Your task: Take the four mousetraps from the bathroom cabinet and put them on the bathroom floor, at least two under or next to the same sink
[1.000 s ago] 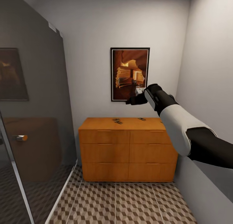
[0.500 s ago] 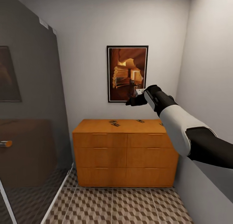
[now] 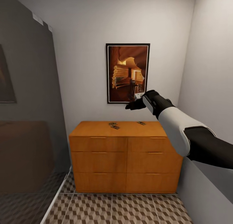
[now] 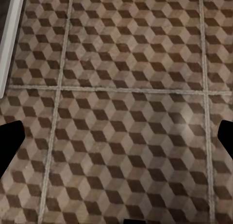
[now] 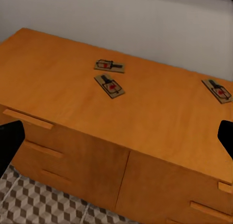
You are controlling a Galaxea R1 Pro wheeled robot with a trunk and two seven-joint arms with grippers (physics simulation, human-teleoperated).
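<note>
Mousetraps lie on top of the wide orange-brown wooden cabinet (image 3: 124,154) ahead of us, which stands against the back wall on the cube-patterned brown and beige tiled bathroom floor (image 3: 116,209). In our right wrist view we see three small flat tan wooden mousetraps, each with a black wire spring and a red spot: one (image 5: 109,66) just beside another (image 5: 109,86) near the middle of the top, apart from each other by a narrow gap, and a third mousetrap (image 5: 217,90) well apart toward the far end. In the head view they show as small dark marks on the cabinet top (image 3: 114,125).

Our right gripper (image 3: 133,105) hangs in the air above the cabinet, in front of the black-framed brown picture (image 3: 127,73) on the wall. Its fingers (image 5: 9,141) appear as dark shapes at opposite edges of the wrist view, spread wide with nothing between them.

Our left gripper's fingers (image 4: 10,144) are likewise spread apart, pointing down at bare floor tiles (image 4: 121,112). A grey glass panel (image 3: 26,120) stands at our left.
</note>
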